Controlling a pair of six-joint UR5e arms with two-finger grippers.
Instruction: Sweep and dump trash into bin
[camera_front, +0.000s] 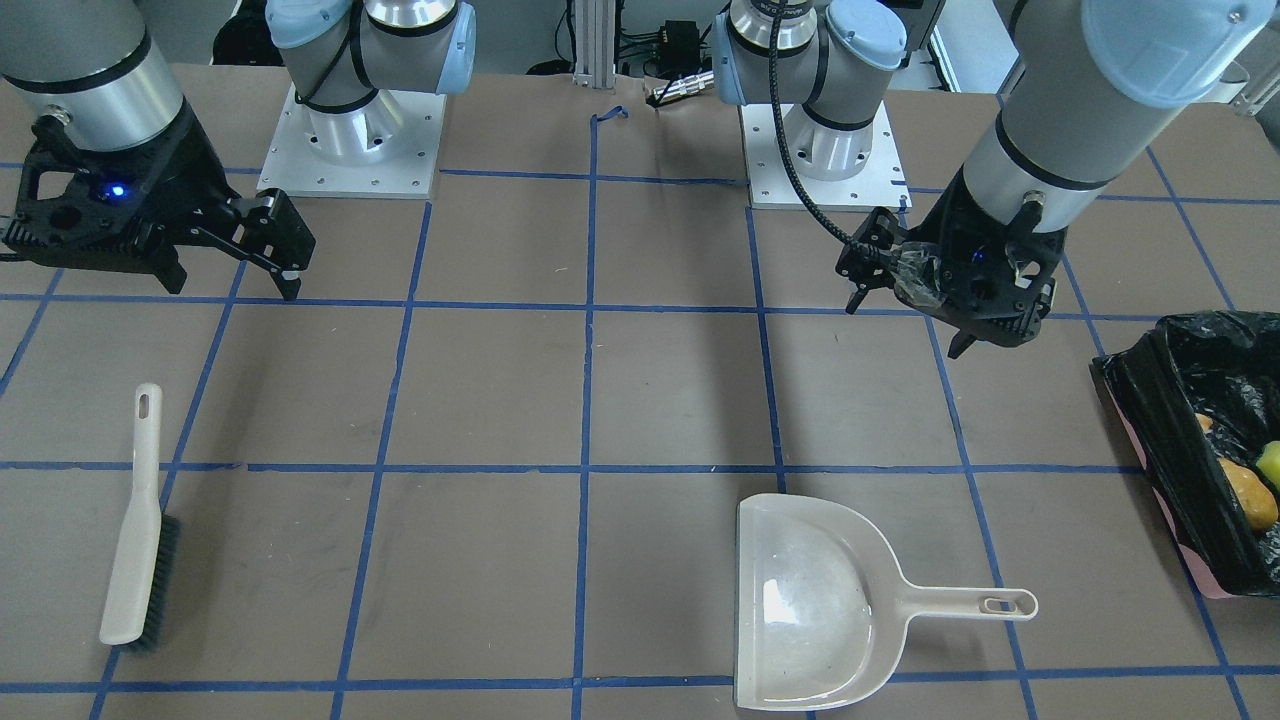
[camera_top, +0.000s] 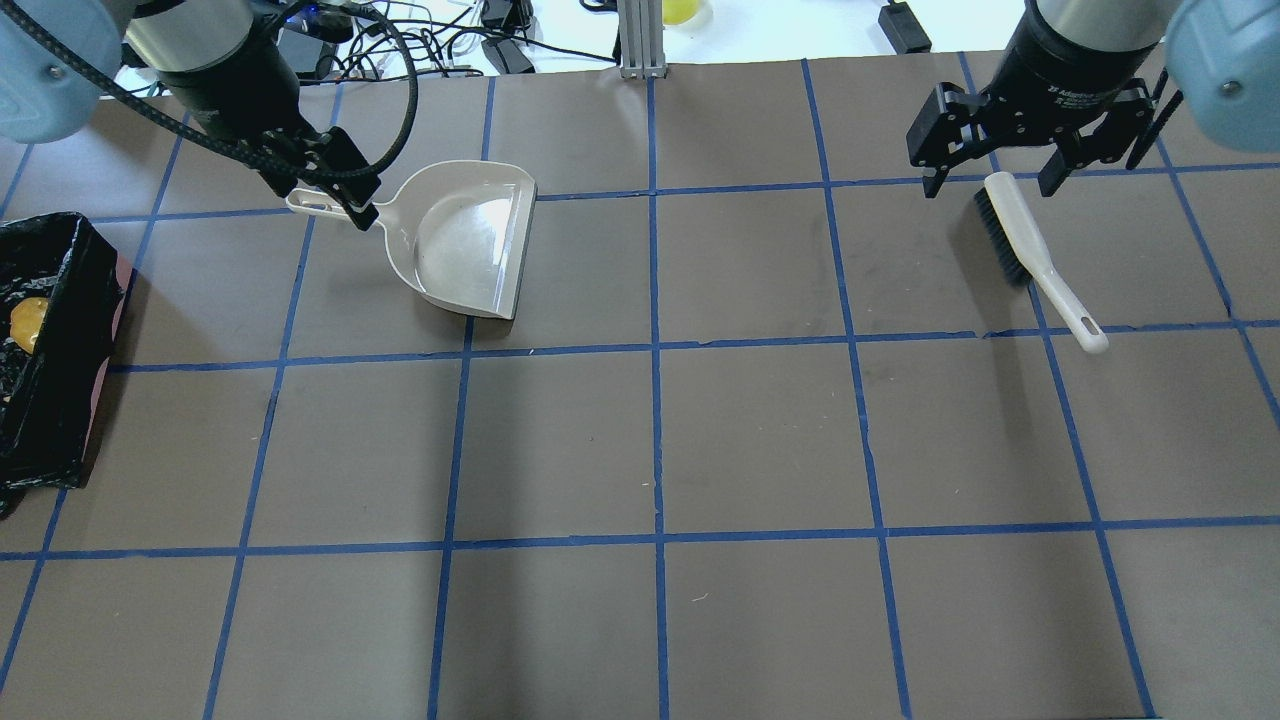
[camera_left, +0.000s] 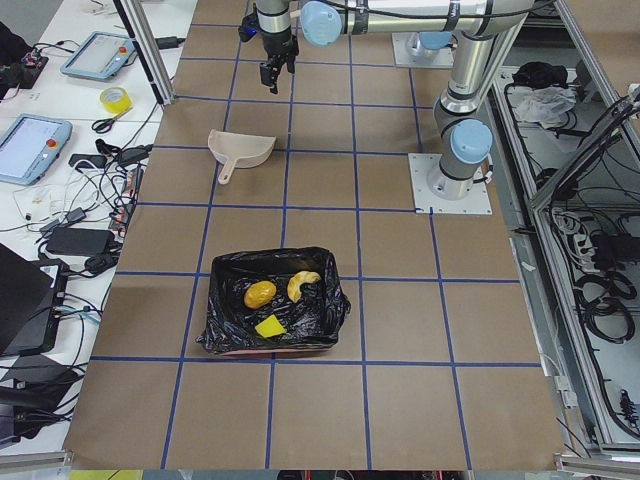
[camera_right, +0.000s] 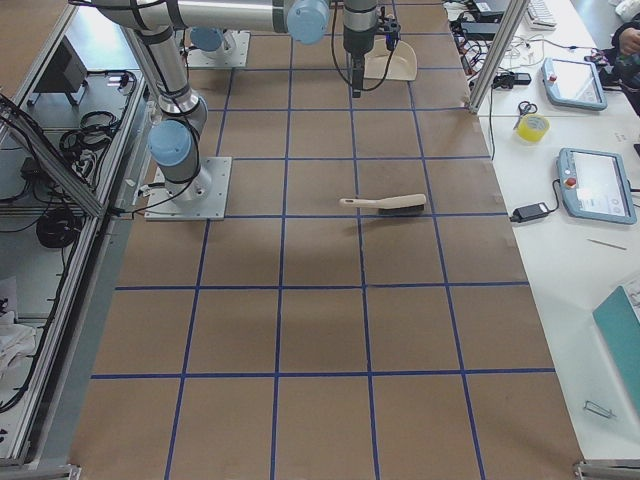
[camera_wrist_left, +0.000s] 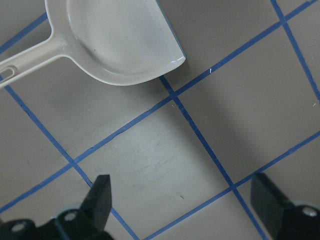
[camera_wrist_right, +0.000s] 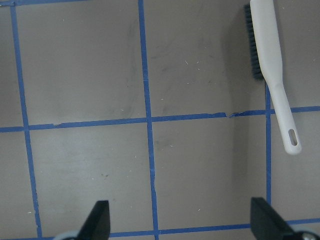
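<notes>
The bin (camera_left: 225, 325), pink with a black bag liner, holds all three pieces of trash: the potato-like lump (camera_left: 260, 294), the croissant (camera_left: 302, 285) and the yellow sponge (camera_left: 268, 327). The bin also shows at the right edge of the front view (camera_front: 1150, 420) and the left edge of the overhead view (camera_top: 60, 400). My left gripper (camera_top: 320, 200) is open and empty, raised over the table beside the dustpan. My right gripper (camera_top: 990, 185) is open and empty, raised over the table beside the brush.
The beige dustpan (camera_top: 465, 240) lies flat on the table, empty, handle toward the bin side. The beige brush (camera_top: 1030, 255) with black bristles lies on the table on my right. Blue tape lines grid the brown table.
</notes>
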